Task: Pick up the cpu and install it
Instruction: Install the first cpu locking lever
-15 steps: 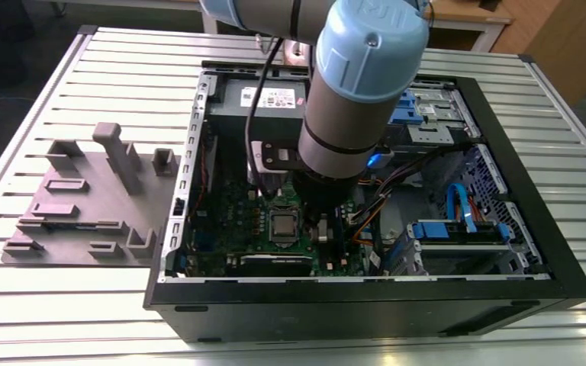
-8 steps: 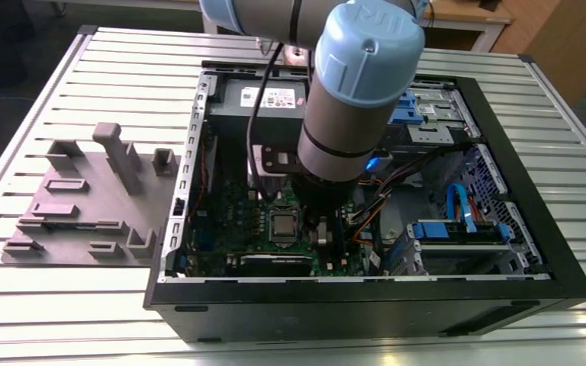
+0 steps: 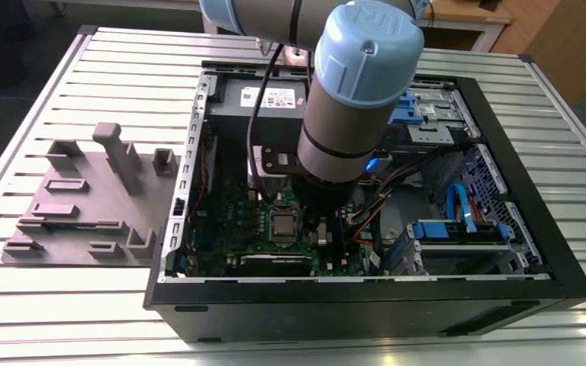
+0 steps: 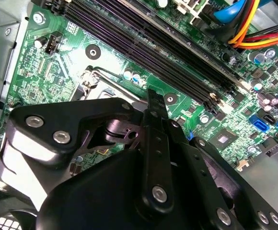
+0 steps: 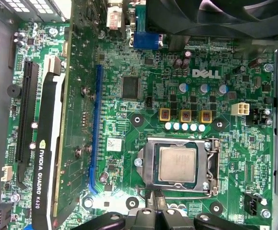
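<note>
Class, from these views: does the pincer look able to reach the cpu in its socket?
Probably yes. The cpu lies uncovered in its socket, nothing above it, and the pincer hangs just beside the socket's edge.

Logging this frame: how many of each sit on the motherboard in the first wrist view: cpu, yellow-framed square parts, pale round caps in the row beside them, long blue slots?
cpu: 1
yellow-framed square parts: 3
pale round caps in the row: 5
long blue slots: 1
Total: 10
</note>
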`<state>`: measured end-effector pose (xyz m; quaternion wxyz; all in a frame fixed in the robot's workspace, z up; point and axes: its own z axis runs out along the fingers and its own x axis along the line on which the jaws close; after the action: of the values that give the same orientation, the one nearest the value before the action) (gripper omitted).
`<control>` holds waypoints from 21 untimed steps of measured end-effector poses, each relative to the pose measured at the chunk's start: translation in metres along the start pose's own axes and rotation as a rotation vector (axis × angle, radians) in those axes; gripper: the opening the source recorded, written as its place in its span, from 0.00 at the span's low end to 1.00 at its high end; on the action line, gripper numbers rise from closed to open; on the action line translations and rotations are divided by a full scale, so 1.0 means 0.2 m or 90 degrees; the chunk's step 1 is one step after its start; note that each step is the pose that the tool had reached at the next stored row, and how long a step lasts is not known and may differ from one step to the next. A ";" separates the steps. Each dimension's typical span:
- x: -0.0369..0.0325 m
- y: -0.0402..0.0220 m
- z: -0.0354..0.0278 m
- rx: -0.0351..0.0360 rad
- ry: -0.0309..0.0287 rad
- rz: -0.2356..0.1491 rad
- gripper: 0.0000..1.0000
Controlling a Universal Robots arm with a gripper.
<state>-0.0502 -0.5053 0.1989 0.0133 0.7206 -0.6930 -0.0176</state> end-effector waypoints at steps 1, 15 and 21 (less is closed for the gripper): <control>0.000 0.000 0.000 0.0000 -0.0001 0.000 0.11; 0.000 0.000 0.010 0.0135 0.0007 -0.001 0.11; 0.000 0.000 0.033 0.0145 0.0008 -0.001 0.11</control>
<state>-0.0504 -0.5053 0.1923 0.0055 0.7212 -0.6926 -0.0093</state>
